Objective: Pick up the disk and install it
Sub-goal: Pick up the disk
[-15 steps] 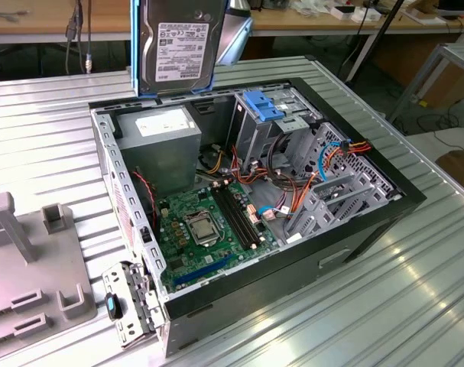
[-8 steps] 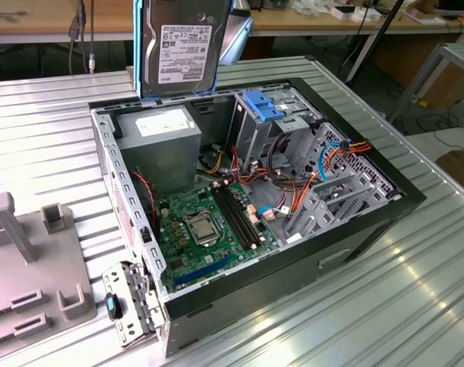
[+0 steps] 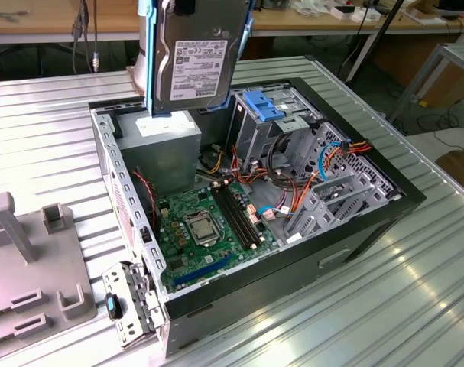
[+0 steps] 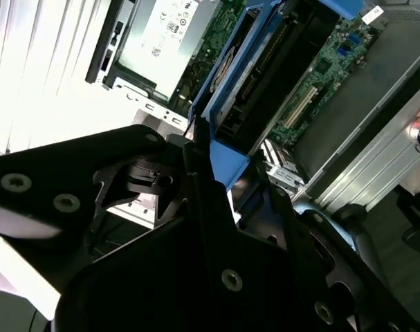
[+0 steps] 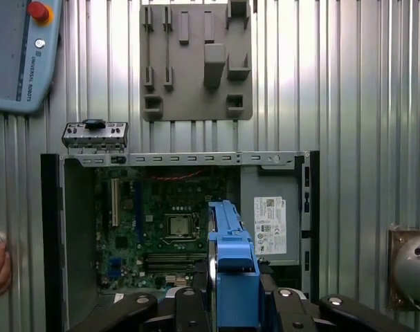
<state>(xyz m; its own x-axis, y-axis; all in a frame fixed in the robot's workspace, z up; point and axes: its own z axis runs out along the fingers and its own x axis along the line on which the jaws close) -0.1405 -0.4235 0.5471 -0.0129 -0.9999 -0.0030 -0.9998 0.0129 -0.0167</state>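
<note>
Disk picked up, not yet installed.
The fingers [image 5: 196, 311] are closed on the disk [image 3: 201, 61], which hangs upright between them, above the open case [image 3: 293, 271] on the table [image 3: 48, 138]. The drive cage [image 3: 266, 115] is below the fingers and a little aside, apart from the disk, so installing is left.

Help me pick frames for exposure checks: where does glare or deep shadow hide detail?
Second wrist view: the table is blown out to white, while the gripper holding the disk is almost black. Exterior view: bright sheen on the table ribs at the exterior view's right; the computer case interior has dark, shadowed pockets. First wrist view: even light, soft streaks on the table.
</note>
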